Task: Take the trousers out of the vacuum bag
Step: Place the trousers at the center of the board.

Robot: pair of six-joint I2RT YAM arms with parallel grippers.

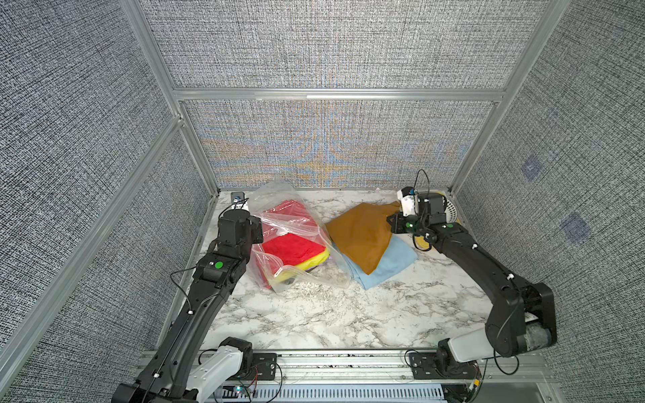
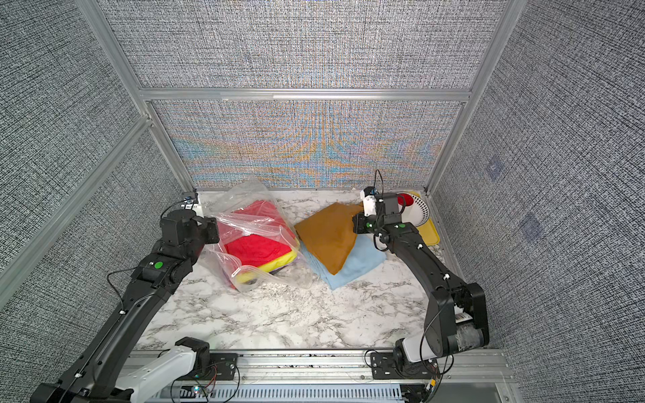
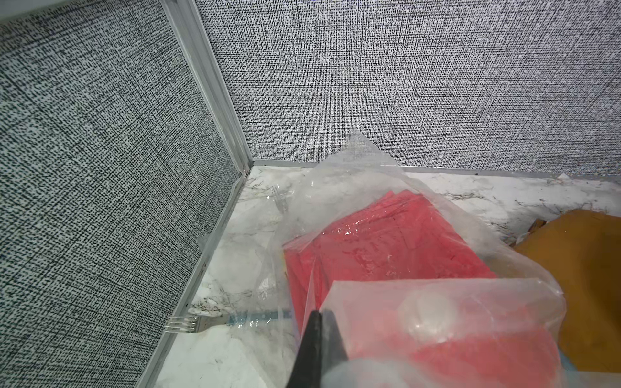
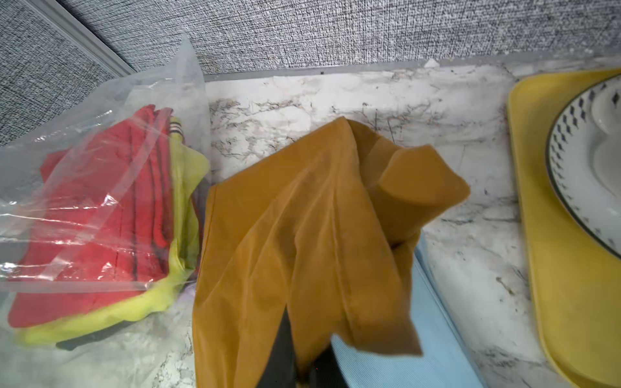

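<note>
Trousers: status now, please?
Left gripper shut on vacuum bag. Right gripper shut on mustard trousers, outside, over light blue pair. Red pair, yellow pair inside. Yellow tray near right gripper.

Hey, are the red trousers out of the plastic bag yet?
No, the red trousers lie inside the bag, under its clear plastic, while the mustard trousers lie outside it.

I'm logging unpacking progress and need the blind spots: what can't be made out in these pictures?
Both top views: garments under the red trousers and yellow trousers, hidden by them and the crinkled vacuum bag.
Left wrist view: left gripper, cut off by the frame edge, veiled by film.
Right wrist view: right gripper, buried in the mustard trousers; plate, cut off by the frame edge.
</note>
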